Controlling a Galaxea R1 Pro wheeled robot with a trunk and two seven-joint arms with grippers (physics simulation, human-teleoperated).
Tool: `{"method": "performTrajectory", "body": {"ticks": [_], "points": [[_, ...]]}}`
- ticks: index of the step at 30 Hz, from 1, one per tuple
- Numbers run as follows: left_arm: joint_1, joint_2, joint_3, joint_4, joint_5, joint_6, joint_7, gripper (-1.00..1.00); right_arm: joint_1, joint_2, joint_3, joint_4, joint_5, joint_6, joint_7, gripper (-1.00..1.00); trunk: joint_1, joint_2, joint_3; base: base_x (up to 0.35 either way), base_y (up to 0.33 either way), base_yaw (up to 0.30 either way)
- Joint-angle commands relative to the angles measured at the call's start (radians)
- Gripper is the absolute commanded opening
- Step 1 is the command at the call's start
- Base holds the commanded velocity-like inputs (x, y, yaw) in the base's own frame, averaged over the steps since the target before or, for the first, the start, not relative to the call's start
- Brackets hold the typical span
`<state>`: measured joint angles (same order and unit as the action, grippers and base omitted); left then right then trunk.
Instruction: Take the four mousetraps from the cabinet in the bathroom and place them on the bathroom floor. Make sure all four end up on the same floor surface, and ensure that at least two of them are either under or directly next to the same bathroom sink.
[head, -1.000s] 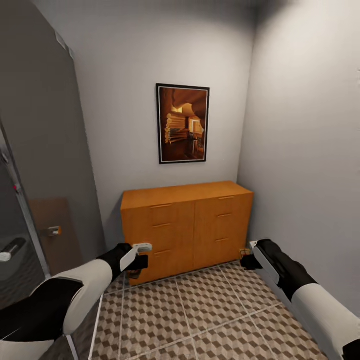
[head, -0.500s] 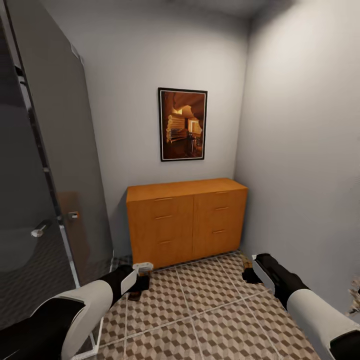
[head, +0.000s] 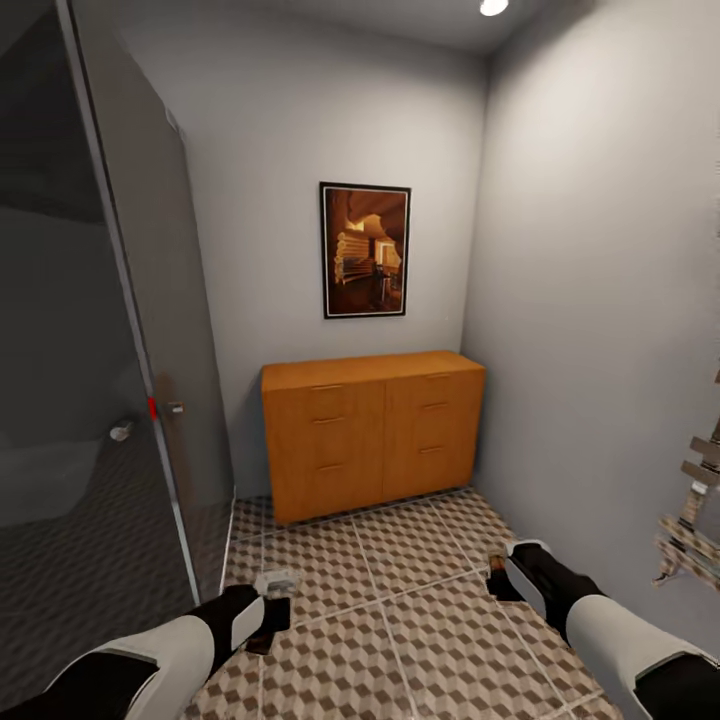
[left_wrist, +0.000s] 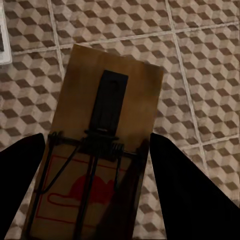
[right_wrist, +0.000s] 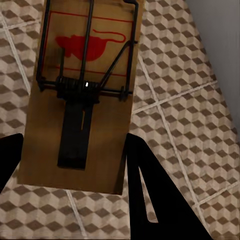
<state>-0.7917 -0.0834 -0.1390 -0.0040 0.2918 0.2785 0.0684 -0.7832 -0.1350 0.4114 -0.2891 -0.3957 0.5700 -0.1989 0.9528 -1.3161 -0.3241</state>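
Brown wooden mousetraps are in both my grips: left gripper (head: 262, 622) clamps one mousetrap (left_wrist: 97, 150), right gripper (head: 497, 578) clamps another (right_wrist: 82, 95). Cabinet (head: 372, 430) sits at twelve o'clock. Judged: two fetched, none set on the bathroom floor (head: 400, 640) yet.

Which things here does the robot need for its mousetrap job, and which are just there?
For the job:
left gripper with a mousetrap
right gripper with another mousetrap
cabinet
bathroom floor

Just there:
picture on the wall
glass shower wall
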Motion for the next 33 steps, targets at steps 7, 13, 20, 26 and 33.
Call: {"method": "performTrajectory", "body": {"ticks": [7,13,20,26,33], "points": [[0.044,0.001,-0.008,-0.001,0.012,-0.020,0.005,-1.00,-0.001,0.009,0.045,0.040,-0.014,-0.024,0.008,-1.00,-0.001,-0.001,-0.001,-0.347,0.000,0.000],[0.071,0.014,-0.008,-0.001,0.024,-0.048,0.006,-1.00,0.000,0.020,0.052,0.087,-0.013,-0.059,0.013,-1.00,-0.001,-0.001,-0.001,-0.289,0.000,0.000],[0.079,0.041,-0.008,0.000,0.026,-0.052,0.005,-1.00,0.000,0.029,0.053,0.109,-0.014,-0.065,0.029,-1.00,-0.001,-0.001,-0.001,-0.045,0.000,0.001],[0.111,0.054,-0.008,-0.001,0.044,-0.069,0.005,-1.00,0.000,0.048,0.053,0.140,-0.013,-0.069,0.030,-1.00,-0.001,-0.001,-0.001,-0.003,0.000,0.162],[0.158,0.085,-0.008,-0.001,0.136,-0.123,0.006,-1.00,0.000,0.061,0.054,0.156,-0.007,-0.068,0.030,-1.00,-0.001,-0.001,-0.001,0.000,0.000,0.270]]}}
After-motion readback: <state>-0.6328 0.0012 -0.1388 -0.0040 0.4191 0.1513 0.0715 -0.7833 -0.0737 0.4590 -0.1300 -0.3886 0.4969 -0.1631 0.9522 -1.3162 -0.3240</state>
